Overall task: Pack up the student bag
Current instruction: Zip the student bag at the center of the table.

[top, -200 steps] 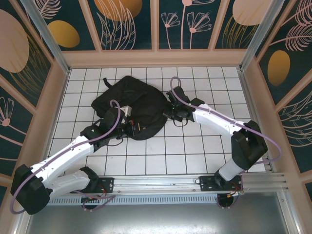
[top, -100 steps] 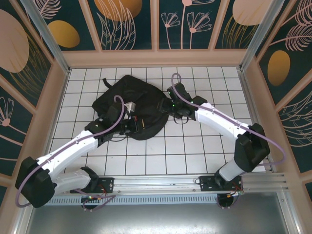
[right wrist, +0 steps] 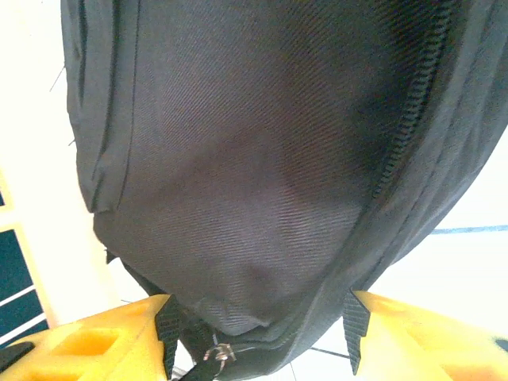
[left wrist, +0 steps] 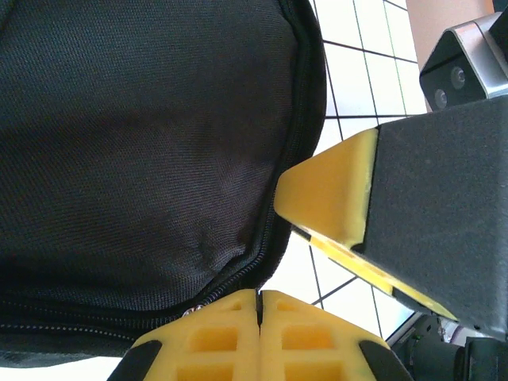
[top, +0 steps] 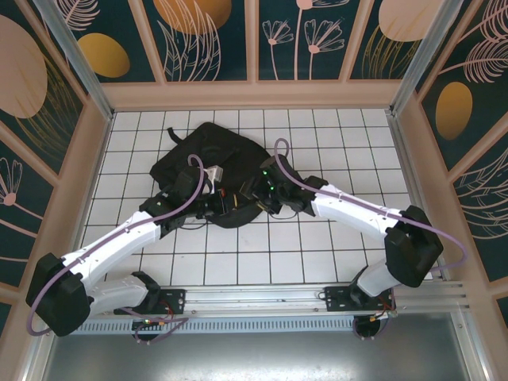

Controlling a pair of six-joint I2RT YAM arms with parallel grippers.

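Risk: your right gripper (right wrist: 258, 325) stands half-wide astride the near edge of the bag (top: 202, 155). Close there and you may bunch loose cloth instead of the zipper (left wrist: 282, 214), or drag the bag across the table (top: 317, 238). Left gripper (left wrist: 259, 298) is pinched tight at the zipper's end, on pull or cloth, can't tell; bag lies flat, left of centre — black, soft, slack, rounded.

The bag (top: 226, 151) runs past both wrist pictures' edges. From above, the arms (top: 119, 238) hide parts of its lower-left and right edges, and a white thing (top: 213, 171) mid-bag is too small to name.
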